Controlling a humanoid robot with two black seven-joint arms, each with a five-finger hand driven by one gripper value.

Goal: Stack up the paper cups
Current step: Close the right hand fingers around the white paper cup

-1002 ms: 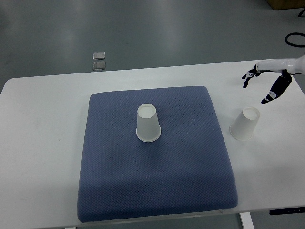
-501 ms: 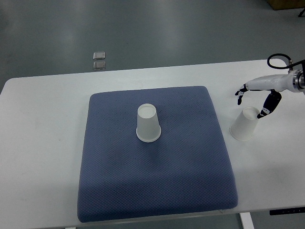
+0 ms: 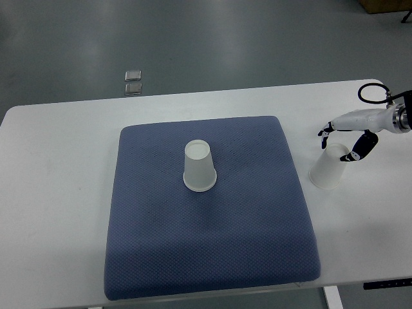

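One white paper cup [image 3: 199,167] stands upside down near the middle of the blue mat [image 3: 209,212]. A second white paper cup [image 3: 329,167] stands upside down on the white table [image 3: 58,193], just right of the mat. My right hand [image 3: 339,142] reaches in from the right edge and hovers over the top of this second cup, its dark fingertips [image 3: 355,154] spread on either side of the cup's top and holding nothing. The left arm does not show.
The mat covers the centre of the table. Two small square metal plates [image 3: 134,82] lie on the grey floor beyond the table's far edge. A black cable loop [image 3: 372,94] sits by my right wrist.
My right hand has come down to just over the right cup. Both cups stay where they were.
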